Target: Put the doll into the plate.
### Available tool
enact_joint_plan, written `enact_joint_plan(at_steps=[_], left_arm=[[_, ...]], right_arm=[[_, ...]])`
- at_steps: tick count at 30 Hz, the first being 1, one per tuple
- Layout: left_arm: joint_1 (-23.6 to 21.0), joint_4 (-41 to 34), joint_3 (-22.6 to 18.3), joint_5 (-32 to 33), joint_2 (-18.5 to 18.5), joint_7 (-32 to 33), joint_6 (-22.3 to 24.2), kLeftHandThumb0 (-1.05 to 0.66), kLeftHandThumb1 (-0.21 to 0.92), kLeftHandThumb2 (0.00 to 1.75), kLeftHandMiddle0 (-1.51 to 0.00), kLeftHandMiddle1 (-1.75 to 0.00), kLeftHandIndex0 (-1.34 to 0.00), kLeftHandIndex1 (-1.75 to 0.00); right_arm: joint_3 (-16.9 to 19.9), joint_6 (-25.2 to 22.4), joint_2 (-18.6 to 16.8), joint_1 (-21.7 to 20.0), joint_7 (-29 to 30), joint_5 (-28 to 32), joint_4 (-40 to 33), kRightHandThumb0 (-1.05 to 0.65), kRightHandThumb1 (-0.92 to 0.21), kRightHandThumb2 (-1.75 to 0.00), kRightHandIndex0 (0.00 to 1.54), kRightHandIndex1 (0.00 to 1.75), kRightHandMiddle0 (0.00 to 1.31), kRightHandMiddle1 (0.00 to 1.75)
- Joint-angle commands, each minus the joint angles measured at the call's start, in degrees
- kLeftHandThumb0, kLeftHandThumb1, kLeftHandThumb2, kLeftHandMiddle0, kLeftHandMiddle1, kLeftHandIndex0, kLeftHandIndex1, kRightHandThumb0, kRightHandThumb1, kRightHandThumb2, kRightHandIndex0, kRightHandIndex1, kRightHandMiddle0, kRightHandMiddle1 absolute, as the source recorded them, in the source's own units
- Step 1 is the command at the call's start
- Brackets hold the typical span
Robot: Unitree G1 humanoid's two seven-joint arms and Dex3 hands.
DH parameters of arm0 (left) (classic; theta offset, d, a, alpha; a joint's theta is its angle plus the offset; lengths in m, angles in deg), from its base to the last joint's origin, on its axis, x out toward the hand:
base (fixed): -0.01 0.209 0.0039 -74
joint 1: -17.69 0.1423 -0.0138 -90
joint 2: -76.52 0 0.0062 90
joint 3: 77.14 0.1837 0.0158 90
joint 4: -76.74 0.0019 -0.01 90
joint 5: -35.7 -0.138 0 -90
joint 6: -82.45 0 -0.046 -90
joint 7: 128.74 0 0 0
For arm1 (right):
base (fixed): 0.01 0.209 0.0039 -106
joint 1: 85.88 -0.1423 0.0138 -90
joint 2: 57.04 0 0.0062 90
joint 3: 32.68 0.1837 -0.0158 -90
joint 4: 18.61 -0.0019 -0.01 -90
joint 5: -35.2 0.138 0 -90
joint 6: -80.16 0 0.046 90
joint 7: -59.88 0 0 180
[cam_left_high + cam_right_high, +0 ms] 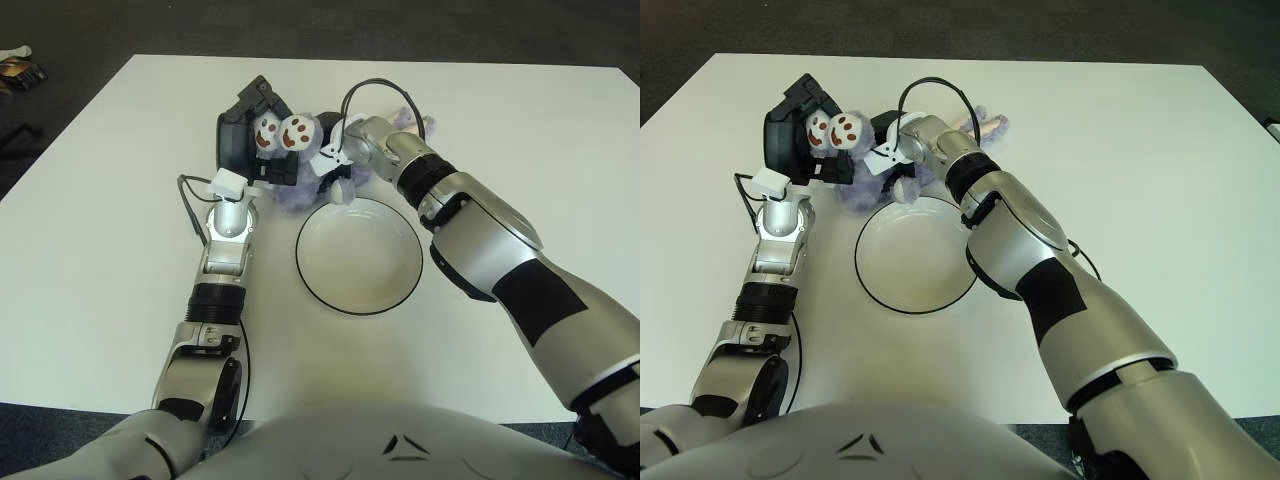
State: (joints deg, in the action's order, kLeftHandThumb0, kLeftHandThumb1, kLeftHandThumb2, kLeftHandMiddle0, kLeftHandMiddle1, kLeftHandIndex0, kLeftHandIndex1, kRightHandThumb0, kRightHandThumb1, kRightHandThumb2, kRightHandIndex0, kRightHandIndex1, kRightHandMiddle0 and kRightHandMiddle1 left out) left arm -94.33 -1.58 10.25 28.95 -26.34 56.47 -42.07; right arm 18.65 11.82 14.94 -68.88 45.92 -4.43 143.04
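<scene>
A: So where's the doll (300, 165) rn?

B: On the white surface (90, 250), just past the far rim of the plate (358, 252), not in it yet. Lavender plush w/ two pale paw soles facing up. Plate's empty, near-right of the doll.

A: Hands?

B: Left hand (248, 140) is on the doll's left side, dark fingers (262, 95) curled around the paws, grasping it as far as I can see. Right hand (340, 160) presses in from the right, touching the plush body; can't tell if its fingers are clamped or just resting against it.

A: Risks?

B: Imo the main one's a lopsided lift: soft body sags, and if one hand pulls before the other, the doll slips out or twists. Also the right hand sits right by the plate's far rim, so a low carry could bump the plate and shove it nearer. Cable loop (375, 80) by the right wrist might snag plush too.
</scene>
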Motion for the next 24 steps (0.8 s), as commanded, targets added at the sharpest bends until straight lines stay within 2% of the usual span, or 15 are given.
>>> enact_joint_plan(at_steps=[1,10,18,24], left_arm=[[-0.8,-1.3,-0.2,-0.5,-0.1,1.0,-1.4,0.56,0.11,1.57,-0.78,-1.75,-1.03,-1.75],[-1.0,-1.2,-0.9,-2.7,0.0,3.4,-1.6,0.56,0.1,1.58,-0.79,-1.75,-1.03,-1.75],[-0.9,-1.7,-1.1,-1.2,-0.2,3.0,-1.2,0.57,0.08,1.6,-0.81,-1.75,-1.06,-1.75],[-1.9,-1.2,-1.3,-3.5,0.0,4.6,-1.6,0.59,0.05,1.64,-0.83,-1.75,-1.06,-1.75]], right_arm=[[2.6,-2.1,-0.2,3.9,-2.1,2.5,2.1,0.01,0.03,-1.59,0.98,1.39,0.68,1.75],[6.3,-0.7,0.4,5.3,-1.5,5.3,1.6,0.0,0.08,-1.67,0.98,1.48,0.71,1.75],[8.1,1.1,1.5,6.0,0.5,5.8,0.7,0.0,0.08,-1.69,0.96,1.52,0.72,1.75],[9.9,2.3,3.6,5.7,1.4,6.6,-0.5,0.0,0.08,-1.69,0.96,1.52,0.72,1.75]])
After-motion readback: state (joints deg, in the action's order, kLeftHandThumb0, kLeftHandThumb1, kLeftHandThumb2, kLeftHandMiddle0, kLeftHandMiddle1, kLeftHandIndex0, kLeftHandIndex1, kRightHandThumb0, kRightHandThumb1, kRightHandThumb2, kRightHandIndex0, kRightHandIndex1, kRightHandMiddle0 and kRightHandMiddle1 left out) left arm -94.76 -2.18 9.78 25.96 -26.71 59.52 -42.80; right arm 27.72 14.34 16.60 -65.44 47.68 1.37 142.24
